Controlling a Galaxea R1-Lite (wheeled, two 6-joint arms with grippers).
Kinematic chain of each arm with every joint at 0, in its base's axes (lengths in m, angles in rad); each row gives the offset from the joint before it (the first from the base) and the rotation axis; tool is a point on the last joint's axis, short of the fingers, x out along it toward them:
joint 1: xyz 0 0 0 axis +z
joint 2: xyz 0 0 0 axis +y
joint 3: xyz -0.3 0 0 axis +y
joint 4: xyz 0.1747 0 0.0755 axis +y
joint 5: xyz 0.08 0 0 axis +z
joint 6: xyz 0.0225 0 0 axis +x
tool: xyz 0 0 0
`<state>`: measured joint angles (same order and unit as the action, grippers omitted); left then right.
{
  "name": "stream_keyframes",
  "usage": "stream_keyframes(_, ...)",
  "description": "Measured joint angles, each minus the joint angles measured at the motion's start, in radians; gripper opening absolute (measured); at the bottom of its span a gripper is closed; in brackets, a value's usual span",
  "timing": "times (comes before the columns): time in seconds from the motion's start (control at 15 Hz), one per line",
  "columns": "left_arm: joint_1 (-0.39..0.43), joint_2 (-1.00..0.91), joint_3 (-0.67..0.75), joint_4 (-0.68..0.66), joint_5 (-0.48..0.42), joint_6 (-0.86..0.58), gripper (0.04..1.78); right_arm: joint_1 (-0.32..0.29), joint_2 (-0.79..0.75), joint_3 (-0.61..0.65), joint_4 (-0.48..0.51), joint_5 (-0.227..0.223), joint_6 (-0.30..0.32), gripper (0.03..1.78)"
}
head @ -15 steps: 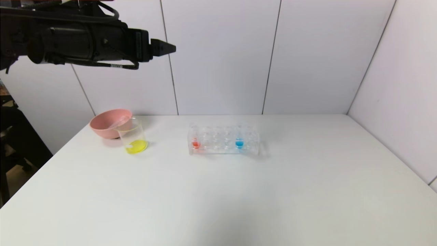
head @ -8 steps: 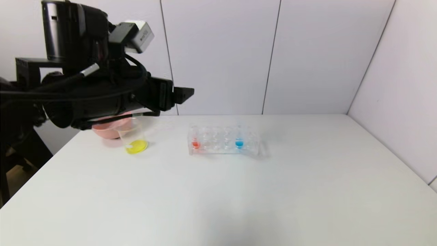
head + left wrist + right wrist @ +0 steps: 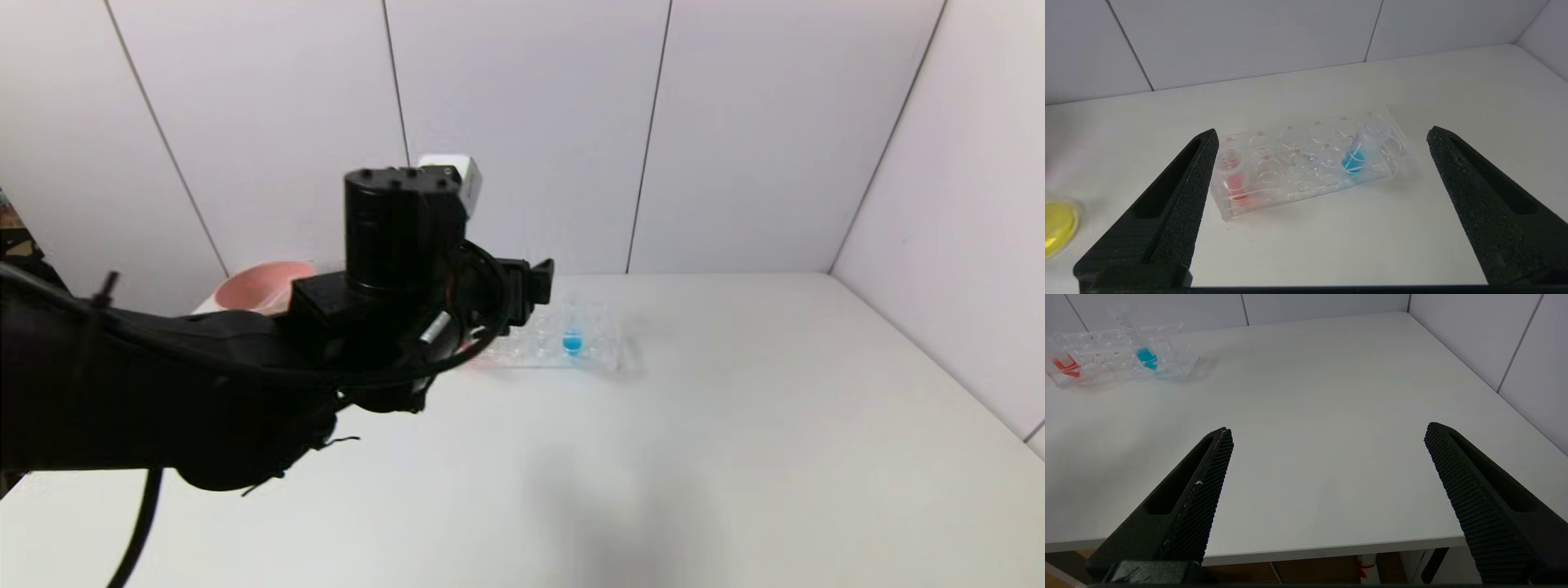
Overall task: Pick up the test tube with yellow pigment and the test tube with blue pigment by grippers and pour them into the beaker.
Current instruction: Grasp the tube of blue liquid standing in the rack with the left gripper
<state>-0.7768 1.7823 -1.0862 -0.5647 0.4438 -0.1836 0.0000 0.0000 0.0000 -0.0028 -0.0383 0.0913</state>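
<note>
The left claw (image 3: 1323, 143) is hovering wide open and empty before the rack (image 3: 1306, 163) – the test tube with blue pigment (image 3: 1357, 153) is standing in its right part. The right claw (image 3: 1327, 437) is waiting open, empty, at the near worktop (image 3: 1310, 416) edge.

A white table (image 3: 735, 457) stands in a corner of pale panelled walls (image 3: 735, 122), evenly lit

From my head camera, the left arm (image 3: 245, 367) blocks the beaker entirely, plus the near side of the pink bowl (image 3: 261, 286) and the left end of the tube rack (image 3: 588, 347), orange-red tube included. On my left wrist feed the frame edge cuts the beaker (image 3: 1059, 222) down to a yellow sliver. The right gripper (image 3: 1327, 449) is off-frame in the head camera, and I can't find the yellow tube in any feed.
</note>
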Motion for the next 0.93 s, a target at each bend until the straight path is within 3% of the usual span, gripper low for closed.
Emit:
stream_keyframes(0.33, -0.067, 0.212, -0.038, -0.175, 0.087, -0.011, 1.78, 0.000, 0.000, 0.000, 0.000, 0.000, 0.000, 1.71)
stream_keyframes(0.93, -0.074, 0.447, -0.213, -0.196, 0.097, -0.017, 1.78, 0.000, 0.000, 0.000, 0.000, 0.000, 0.000, 1.71)
